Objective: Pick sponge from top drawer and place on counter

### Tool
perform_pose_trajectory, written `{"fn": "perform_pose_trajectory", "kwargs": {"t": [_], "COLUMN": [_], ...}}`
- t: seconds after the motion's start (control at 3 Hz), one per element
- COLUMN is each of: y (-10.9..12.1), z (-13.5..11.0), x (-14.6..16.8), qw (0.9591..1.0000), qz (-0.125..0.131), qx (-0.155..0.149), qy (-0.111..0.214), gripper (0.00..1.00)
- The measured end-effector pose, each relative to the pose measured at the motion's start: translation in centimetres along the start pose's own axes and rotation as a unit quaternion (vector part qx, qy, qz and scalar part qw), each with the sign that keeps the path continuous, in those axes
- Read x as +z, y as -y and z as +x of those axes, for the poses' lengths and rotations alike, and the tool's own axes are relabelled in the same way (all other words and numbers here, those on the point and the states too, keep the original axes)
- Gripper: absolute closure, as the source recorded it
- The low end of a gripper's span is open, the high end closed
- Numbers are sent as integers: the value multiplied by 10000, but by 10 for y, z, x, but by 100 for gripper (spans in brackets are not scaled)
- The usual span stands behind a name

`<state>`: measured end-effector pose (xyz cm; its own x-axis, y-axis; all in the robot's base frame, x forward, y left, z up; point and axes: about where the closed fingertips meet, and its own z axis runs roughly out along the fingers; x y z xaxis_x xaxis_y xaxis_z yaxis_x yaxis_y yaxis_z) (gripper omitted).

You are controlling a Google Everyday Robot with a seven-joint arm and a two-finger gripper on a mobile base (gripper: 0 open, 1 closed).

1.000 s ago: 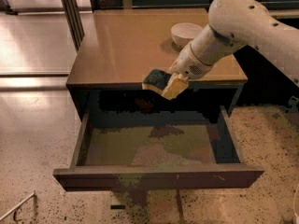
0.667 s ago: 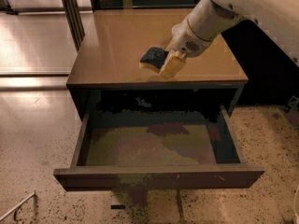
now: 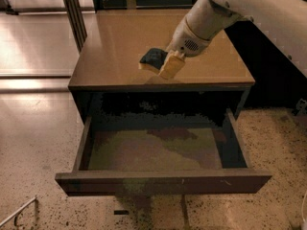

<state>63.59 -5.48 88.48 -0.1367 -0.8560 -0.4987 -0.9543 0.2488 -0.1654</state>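
The sponge (image 3: pixel 152 60), dark blue-black on top with a yellow foam layer, is held in my gripper (image 3: pixel 163 65) just above the front part of the counter (image 3: pixel 115 47). The pale fingers (image 3: pixel 171 65) are shut on the sponge's right end. The white arm reaches in from the upper right. The top drawer (image 3: pixel 163 181) stands pulled fully out below, and its mottled olive-brown floor is bare. The white bowl is hidden behind the arm.
The dark cabinet stands on a speckled floor. A metal post (image 3: pixel 74 13) stands at the counter's back left. A thin metal frame (image 3: pixel 17 212) lies at the bottom left. Dark furniture lies to the right.
My gripper has lifted the sponge from over the drawer's opening and carried it back over the counter.
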Motion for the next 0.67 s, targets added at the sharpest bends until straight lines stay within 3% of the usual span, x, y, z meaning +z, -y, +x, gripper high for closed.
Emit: {"fn": "perform_pose_trajectory", "kwargs": {"t": [0.67], "y": [41], "z": [-11], "x": [42], "qw": [9979], "qz": [-191], "qx": [414], "qy": [455], "gripper": [100]}}
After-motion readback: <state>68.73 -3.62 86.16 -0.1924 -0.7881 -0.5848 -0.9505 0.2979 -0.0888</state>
